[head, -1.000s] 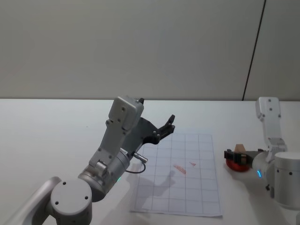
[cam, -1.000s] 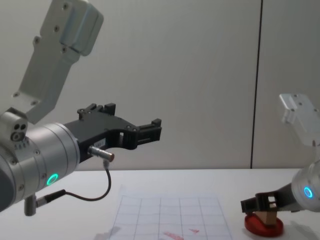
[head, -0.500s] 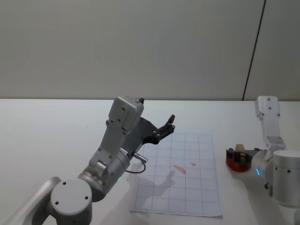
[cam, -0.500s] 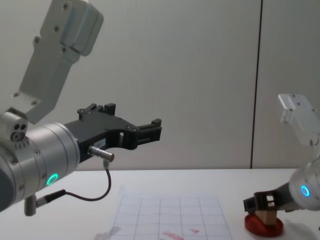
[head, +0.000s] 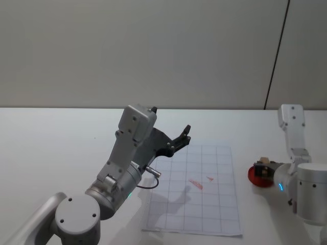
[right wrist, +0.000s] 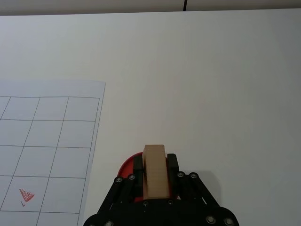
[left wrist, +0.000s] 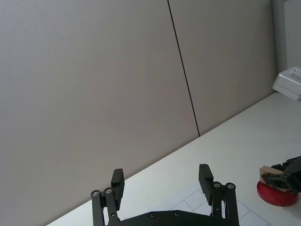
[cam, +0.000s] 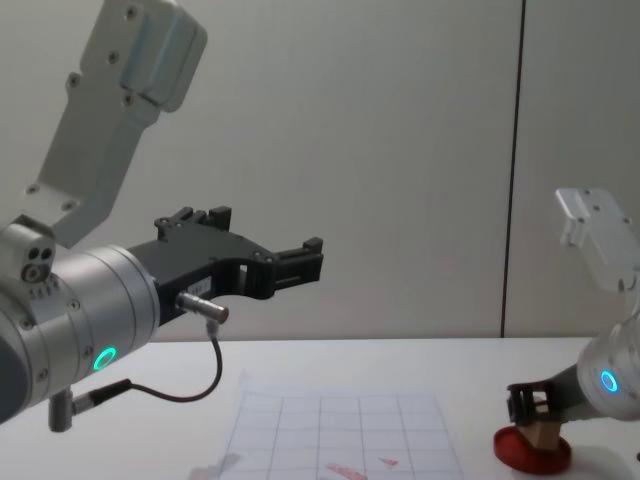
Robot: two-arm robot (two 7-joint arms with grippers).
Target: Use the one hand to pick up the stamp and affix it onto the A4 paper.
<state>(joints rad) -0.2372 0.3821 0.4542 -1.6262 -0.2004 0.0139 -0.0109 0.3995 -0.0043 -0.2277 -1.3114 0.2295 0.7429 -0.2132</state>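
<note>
stamp point(right wrist: 155, 181) in right end effector point(right wrist: 155, 162)

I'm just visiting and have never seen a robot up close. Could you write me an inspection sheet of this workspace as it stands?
Surface: white table, flat.
Job's things: wooden stamp held over the dish; A4 paper lying flat, gridded, with red marks on it.
Clutter: red dish beside the paper, under the stamp.
Grippers: right gripper shut on the stamp; left gripper open, raised above the table.
Cables: black cable with silver plug on the left arm.
Surroundings: grey wall with a dark vertical seam.
</note>
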